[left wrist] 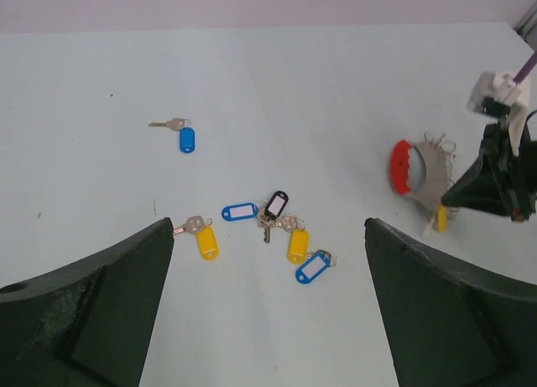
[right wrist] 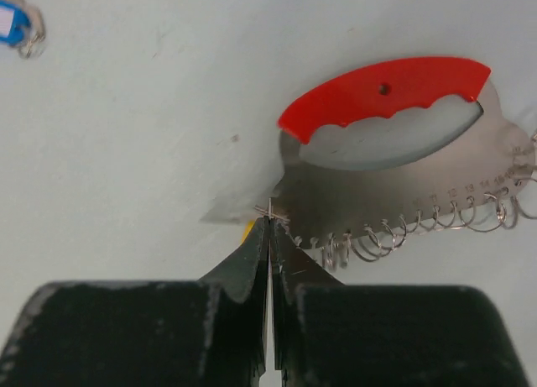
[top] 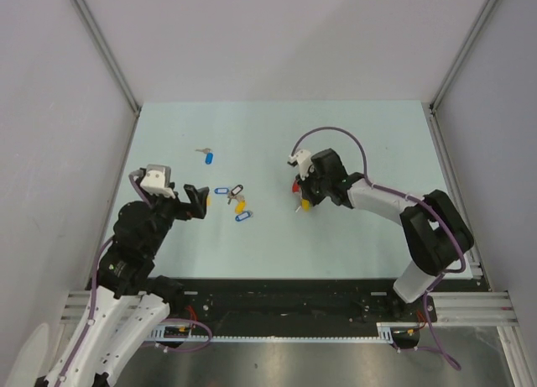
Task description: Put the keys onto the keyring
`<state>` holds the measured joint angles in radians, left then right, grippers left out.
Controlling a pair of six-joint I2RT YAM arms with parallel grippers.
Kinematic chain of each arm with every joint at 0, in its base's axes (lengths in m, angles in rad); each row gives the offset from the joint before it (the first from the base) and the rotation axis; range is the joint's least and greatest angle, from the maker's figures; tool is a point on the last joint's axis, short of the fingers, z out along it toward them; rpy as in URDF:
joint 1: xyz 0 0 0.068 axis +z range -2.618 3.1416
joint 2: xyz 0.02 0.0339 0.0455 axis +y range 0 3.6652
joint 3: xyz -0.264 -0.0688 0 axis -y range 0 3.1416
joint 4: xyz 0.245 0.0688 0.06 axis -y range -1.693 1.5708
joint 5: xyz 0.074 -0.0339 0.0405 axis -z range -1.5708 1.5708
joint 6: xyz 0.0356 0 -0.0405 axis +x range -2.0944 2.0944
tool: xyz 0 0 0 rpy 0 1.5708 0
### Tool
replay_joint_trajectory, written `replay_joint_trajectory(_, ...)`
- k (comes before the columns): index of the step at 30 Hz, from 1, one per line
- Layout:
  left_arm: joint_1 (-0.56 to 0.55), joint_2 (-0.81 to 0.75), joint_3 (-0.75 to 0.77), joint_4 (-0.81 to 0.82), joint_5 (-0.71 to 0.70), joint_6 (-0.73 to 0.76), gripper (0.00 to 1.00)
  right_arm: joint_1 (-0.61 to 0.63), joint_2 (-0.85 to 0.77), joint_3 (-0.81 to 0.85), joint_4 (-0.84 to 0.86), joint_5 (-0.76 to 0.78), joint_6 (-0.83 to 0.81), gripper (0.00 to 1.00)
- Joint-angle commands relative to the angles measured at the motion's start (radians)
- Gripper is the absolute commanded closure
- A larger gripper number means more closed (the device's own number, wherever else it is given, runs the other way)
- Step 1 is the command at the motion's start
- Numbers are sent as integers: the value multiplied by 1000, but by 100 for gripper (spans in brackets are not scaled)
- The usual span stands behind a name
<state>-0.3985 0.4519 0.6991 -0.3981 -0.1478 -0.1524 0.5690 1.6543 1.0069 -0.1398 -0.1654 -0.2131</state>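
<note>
The keyring, a red arc on a grey metal plate with wire loops, lies on the table; it also shows in the top view and the left wrist view. My right gripper is shut on a thin silver key at the plate's edge, with its yellow tag hanging below. In the top view the right gripper is right at the keyring. My left gripper is open and empty above the table. Loose keys lie ahead of it: yellow, blue, dark, yellow, blue.
One more blue-tagged key lies apart at the far left, also seen in the top view. Grey walls enclose the pale table on three sides. The right arm's purple cable loops above it.
</note>
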Motion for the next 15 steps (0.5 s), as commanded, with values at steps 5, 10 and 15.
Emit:
replay_joint_trajectory(5, 30, -32, -12, -4, -50, -21, 0, 25, -71, -111, 71, -13, 181, 73)
replay_joint_trajectory(10, 33, -77, -23, 4, -98, -19, 0, 8, -158, -120, 57, -3, 221, 40)
replay_joint_trajectory(15, 36, -153, -46, 34, -133, -13, 0, -85, -302, -145, 51, -59, 311, 22)
